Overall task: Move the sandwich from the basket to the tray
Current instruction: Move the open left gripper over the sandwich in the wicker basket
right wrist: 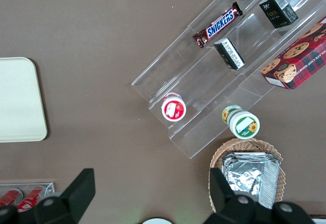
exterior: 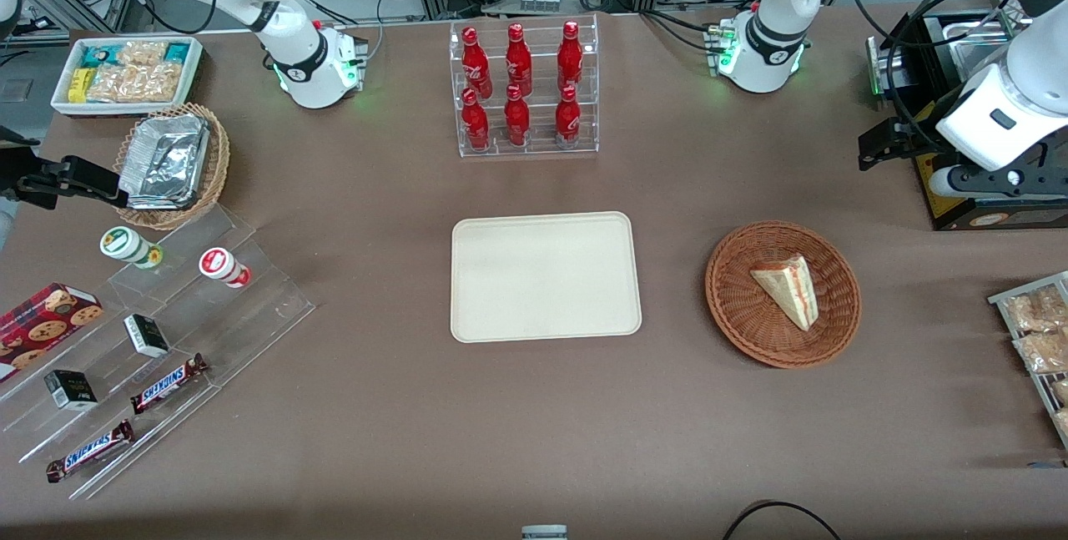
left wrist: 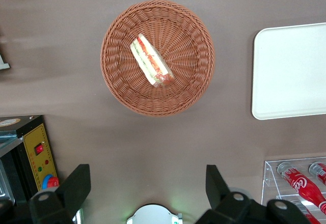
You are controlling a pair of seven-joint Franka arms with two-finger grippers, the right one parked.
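Nothing of the job is done yet, as far as I can see. The sandwich (exterior: 788, 287) lies in the round reddish-brown basket (exterior: 734, 310), resting on its side with the red and green filling edge showing, roughly in the middle of the weave. The basket sits on the brown desk (exterior: 400, 406) toward the working arm's end, about midway between the desk's front edge and the edge where the arm bases stand. Beside it, at the middle of the desk and apart from it, is the cream tray (exterior: 546, 276), with nothing on it.

The end effector (left wrist: 147, 191) hangs high above the desk, near the edge at the working arm's end, not over the basket but off to one side of it. Its two fingers (left wrist: 76, 186) stand wide apart and hold nothing. From the wrist camera I can see the basket (left wrist: 119, 81) and the sandwich (left wrist: 152, 61) whole, well clear of the fingertips, and a part of the tray (left wrist: 290, 71) too.

So I judge the whole sequence is left: bring the end effector over the basket, descend, close on the wedge, lift it, carry it across to the tray and let go. The clear wrap may be slippery, so the grip could need care.
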